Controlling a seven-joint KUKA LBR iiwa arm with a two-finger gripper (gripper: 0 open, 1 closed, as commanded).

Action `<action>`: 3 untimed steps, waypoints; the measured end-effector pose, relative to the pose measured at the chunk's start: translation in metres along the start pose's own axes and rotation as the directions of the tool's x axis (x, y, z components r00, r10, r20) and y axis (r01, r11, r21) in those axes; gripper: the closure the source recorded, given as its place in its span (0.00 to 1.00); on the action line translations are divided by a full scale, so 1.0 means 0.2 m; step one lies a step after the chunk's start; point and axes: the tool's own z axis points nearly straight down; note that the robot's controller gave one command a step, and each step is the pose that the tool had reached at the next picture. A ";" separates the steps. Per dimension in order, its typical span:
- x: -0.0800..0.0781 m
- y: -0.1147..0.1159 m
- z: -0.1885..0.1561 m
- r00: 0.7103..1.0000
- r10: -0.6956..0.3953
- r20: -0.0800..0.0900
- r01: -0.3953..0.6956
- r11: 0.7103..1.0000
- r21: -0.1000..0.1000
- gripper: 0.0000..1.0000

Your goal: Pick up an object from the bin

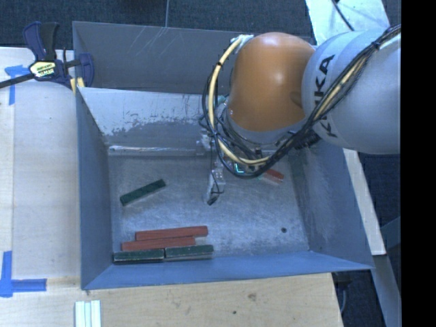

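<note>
My gripper [214, 193] hangs under the orange wrist cover, above the bare floor near the middle of the bin, with nothing seen in it. A dark green flat stick [143, 191] lies tilted to its left, well apart from it. A small orange-red piece [274, 177] peeks out to its right, partly hidden under the arm. Toward the front wall lie two red-brown sticks [170, 236], side by side.
Two dark green sticks [163, 253] lie end to end along the front wall, just before the red-brown ones. The arm and its cables cover the bin's back right part. Bare floor stretches between the gripper and the sticks.
</note>
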 end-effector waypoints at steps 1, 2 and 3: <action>-0.22 0.37 0.56 0.994 -0.113 0.005 0.113 0.994 -0.002 0.00; -0.19 0.52 0.66 0.909 -0.417 0.004 0.417 0.909 0.001 0.00; -0.19 0.51 0.66 0.910 -0.415 0.006 0.415 0.910 0.001 1.00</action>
